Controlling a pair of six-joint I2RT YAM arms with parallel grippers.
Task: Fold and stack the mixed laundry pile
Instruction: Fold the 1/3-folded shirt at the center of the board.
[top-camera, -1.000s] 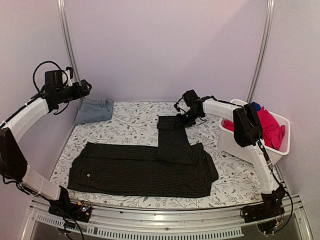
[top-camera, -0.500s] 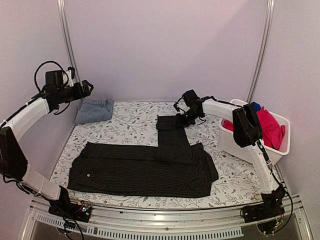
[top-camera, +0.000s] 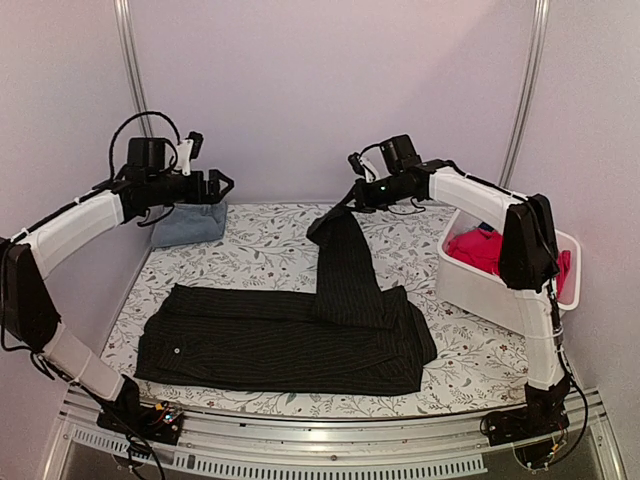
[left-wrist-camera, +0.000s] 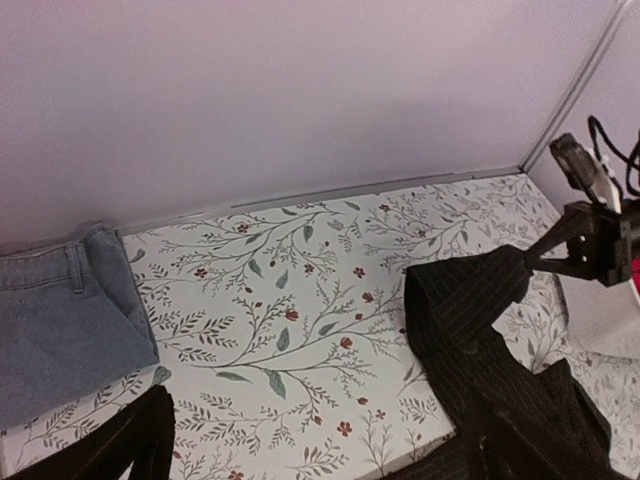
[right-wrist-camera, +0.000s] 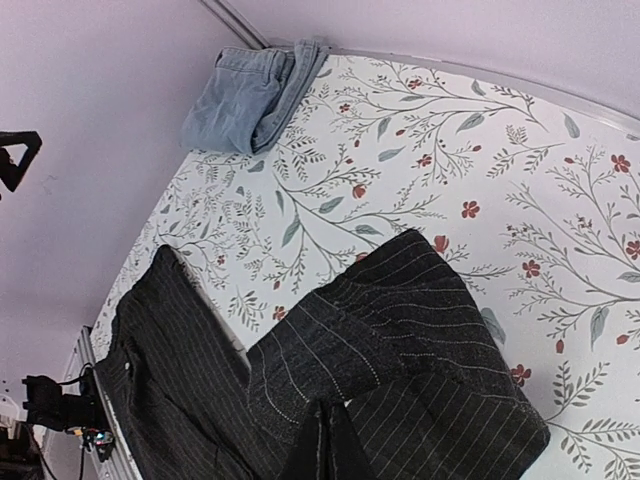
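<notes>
table (top-camera: 260, 262): floral cover, carries the laundry.
black pinstriped shirt (top-camera: 280, 340): spread flat across the near half.
white bin (top-camera: 480, 292): right edge, red-pink cloth (top-camera: 482, 250) inside, not yet folded.
denim piece (top-camera: 188, 222): folded, far left corner.
sleeve (top-camera: 345, 268): pulled up toward far middle.
right hand (top-camera: 352, 198): pinched closed on the sleeve end, raised.
left hand (top-camera: 222, 184): fingers look parted, empty, above the denim.
step: you're folding the sleeve in.
next: pass the sleeve end to the left hand, then release with the right.
</notes>
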